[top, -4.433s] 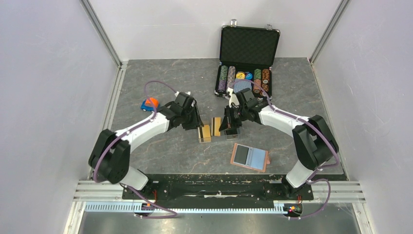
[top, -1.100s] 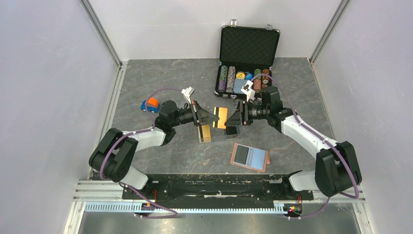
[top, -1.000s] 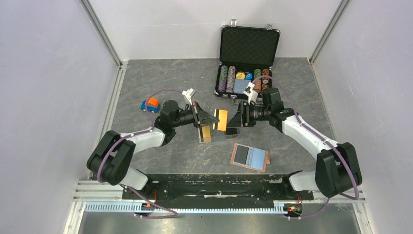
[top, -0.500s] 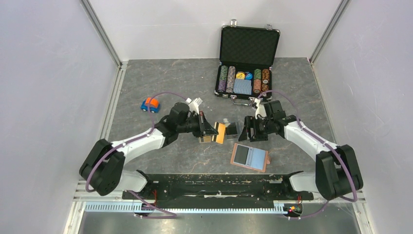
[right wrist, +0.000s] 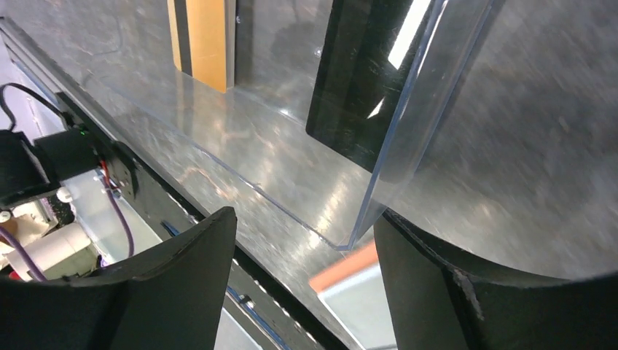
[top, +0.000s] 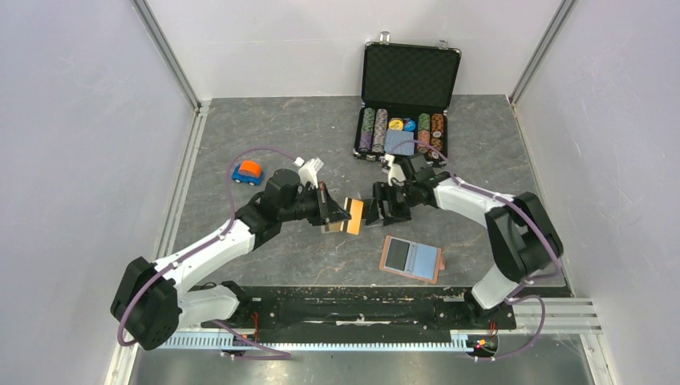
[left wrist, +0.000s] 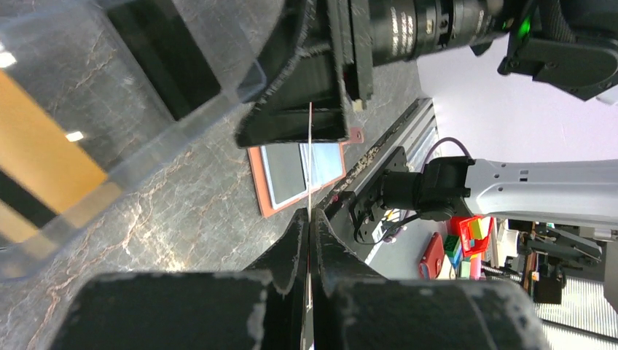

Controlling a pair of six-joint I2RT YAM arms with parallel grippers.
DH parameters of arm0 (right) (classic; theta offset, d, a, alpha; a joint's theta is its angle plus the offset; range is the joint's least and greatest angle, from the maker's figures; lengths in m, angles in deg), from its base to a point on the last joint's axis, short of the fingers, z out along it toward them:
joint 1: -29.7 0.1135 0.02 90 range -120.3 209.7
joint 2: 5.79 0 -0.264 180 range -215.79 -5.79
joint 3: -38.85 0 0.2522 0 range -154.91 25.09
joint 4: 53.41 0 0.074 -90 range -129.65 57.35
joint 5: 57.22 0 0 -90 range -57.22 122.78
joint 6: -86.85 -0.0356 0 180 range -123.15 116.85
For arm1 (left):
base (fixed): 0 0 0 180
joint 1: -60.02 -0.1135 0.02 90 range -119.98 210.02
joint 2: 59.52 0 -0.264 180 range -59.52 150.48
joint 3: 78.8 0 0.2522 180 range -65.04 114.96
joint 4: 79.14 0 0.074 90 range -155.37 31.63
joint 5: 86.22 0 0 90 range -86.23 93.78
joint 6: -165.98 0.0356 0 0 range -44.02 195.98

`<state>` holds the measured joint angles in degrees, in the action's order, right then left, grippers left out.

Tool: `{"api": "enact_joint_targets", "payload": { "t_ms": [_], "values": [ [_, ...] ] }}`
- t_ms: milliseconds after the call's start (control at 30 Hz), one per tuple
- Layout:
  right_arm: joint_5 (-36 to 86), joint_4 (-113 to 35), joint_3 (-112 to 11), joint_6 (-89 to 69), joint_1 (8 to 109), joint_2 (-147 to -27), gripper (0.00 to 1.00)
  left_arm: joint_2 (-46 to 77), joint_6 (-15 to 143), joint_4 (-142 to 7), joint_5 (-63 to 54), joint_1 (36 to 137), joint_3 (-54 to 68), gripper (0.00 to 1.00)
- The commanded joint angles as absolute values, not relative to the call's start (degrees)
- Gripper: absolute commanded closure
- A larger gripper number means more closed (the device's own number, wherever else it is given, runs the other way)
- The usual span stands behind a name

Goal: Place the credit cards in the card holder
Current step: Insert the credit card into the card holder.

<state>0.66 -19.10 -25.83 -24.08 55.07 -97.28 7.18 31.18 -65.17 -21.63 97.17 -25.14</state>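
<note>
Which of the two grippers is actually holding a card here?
The left gripper: it is shut on a gold-orange card, seen edge-on from its wrist. The right gripper stands open astride the wall of a clear box.

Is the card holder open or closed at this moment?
Open. The card holder lies spread flat, its grey and blue inner panels facing up inside a tan border; no flap covers them.
</note>
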Motion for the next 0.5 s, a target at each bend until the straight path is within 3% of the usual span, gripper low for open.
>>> {"api": "enact_joint_targets", "payload": {
  "t_ms": [0, 233, 467],
  "values": [
    [-1.0, -24.6, -35.6, -27.7, 59.5, -103.4, 0.29, 4.2, 33.0, -63.4, -20.1, 97.4, -26.4, 0.98],
    [-1.7, -25.3, -42.8, -27.8, 62.1, -108.1, 0.28, 3.1, 31.7, -63.7, -20.3, 97.4, -27.9, 0.98],
    [3.0, -20.3, -30.8, -23.8, 54.3, -96.6, 0.27, 9.0, 30.2, -69.1, -23.1, 98.9, -27.2, 0.98]
  ]
}}
